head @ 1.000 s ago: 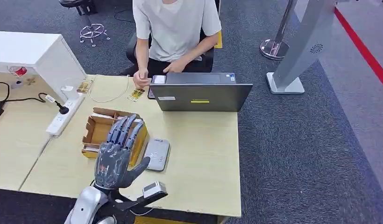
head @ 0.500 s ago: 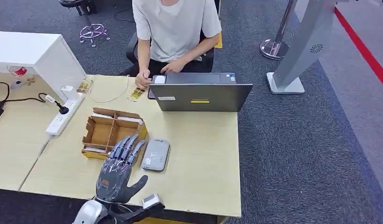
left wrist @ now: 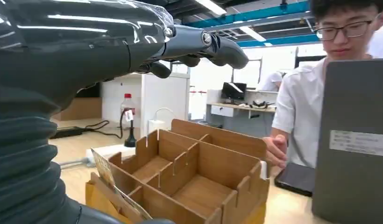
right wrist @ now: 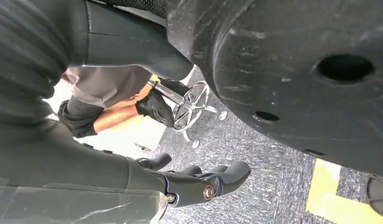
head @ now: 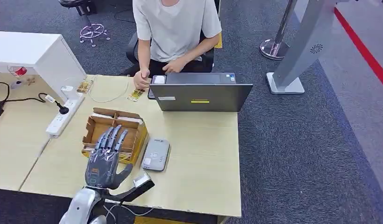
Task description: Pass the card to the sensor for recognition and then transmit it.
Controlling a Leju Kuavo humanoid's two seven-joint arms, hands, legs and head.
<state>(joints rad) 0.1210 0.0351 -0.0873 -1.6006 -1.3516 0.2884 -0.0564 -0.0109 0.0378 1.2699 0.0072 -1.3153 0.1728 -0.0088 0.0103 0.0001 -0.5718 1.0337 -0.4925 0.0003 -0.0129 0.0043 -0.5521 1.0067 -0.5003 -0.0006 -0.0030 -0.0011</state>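
Observation:
My left hand (head: 104, 161) hovers flat over the near edge of the brown cardboard divider box (head: 133, 122), fingers apart and holding nothing. Up close, its fingers (left wrist: 199, 44) reach over the box (left wrist: 213, 163) compartments. A card (left wrist: 105, 169) with a yellow print stands tilted in the near slot of the box, under the hand. The grey card sensor (head: 156, 154) lies flat on the table just right of the box and the hand. My right hand (right wrist: 199, 184) hangs below table height over the carpet, its fingers loosely extended and holding nothing.
A person (head: 173, 28) sits across the table behind a grey laptop (head: 201, 95), one hand (head: 142, 80) resting near a dark phone (left wrist: 297, 177). A white power strip (head: 63, 114) and cable lie to the left, beside a white cabinet (head: 35, 51).
My left hand dropped low beside the sensor, then shifted left and forward over the box's near edge. The box, sensor and laptop have stayed put.

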